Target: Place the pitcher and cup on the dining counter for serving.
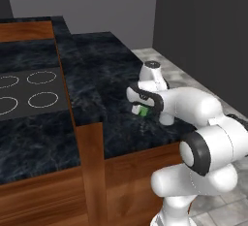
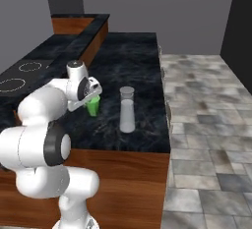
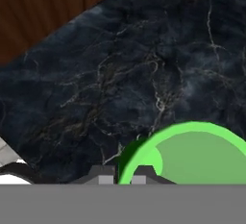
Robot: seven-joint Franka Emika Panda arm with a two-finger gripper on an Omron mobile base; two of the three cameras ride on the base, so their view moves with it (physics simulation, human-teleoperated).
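**On the black dining counter: green cup pinched at its rim**

Near the front edge of the dining counter (image 2: 138,61), on black marbled stone above a plain wood panel, stands the cup (image 2: 92,106): small, bright green, tapered toward its base, no handle, upright. Seen from the hand view as an open green ring with a paler green inside (image 3: 192,155), marbled stone all around it. Gripper (image 3: 118,172) pressed nearly together on the cup's rim, one dark fingertip (image 3: 102,171) outside the wall, the other (image 3: 143,171) inside it. Whether the cup's base touches the stone or hangs just above it: cannot tell.

Just to the right of the cup, apart from it and also near the front edge, stands the pitcher (image 2: 127,110): tall, pale translucent grey, narrowed at the neck, upright, much taller than the cup. In the left base view, only a sliver of green (image 1: 143,109) peeking under the white wrist, the gripper (image 1: 140,107) bent down over it.

Left of the dining counter, a black stone worktop with cooktop rings (image 1: 42,100). To the right, a grey tiled floor (image 2: 206,105).
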